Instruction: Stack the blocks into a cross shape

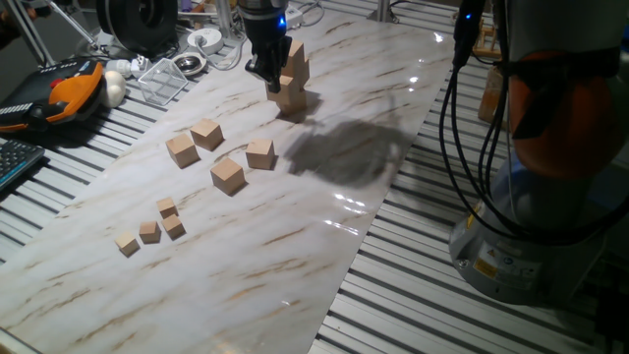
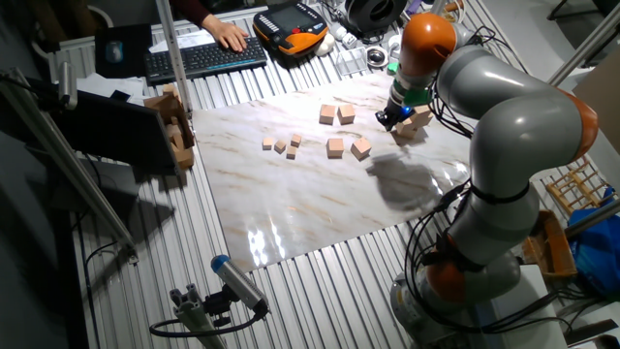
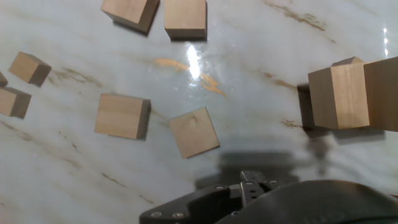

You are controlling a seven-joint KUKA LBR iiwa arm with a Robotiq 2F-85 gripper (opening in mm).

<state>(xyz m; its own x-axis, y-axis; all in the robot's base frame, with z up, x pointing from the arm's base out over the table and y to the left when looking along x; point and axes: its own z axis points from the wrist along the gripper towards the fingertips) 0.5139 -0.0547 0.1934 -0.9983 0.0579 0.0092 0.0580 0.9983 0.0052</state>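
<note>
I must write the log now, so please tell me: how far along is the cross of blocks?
Partly built. A stack of blocks already stands at the far end of the table. The gripper is right beside it; it holds no block. Four loose blocks lie flat, not yet stacked. The small cubes are untouched.

A pale marbled surface (image 1: pixel 295 246) carries four loose blocks (image 1: pixel 228 175) near its middle, four much smaller cubes (image 1: pixel 149 232) clustered toward one end, and a stacked cluster of blocks (image 1: pixel 292 98) toward the other
</note>
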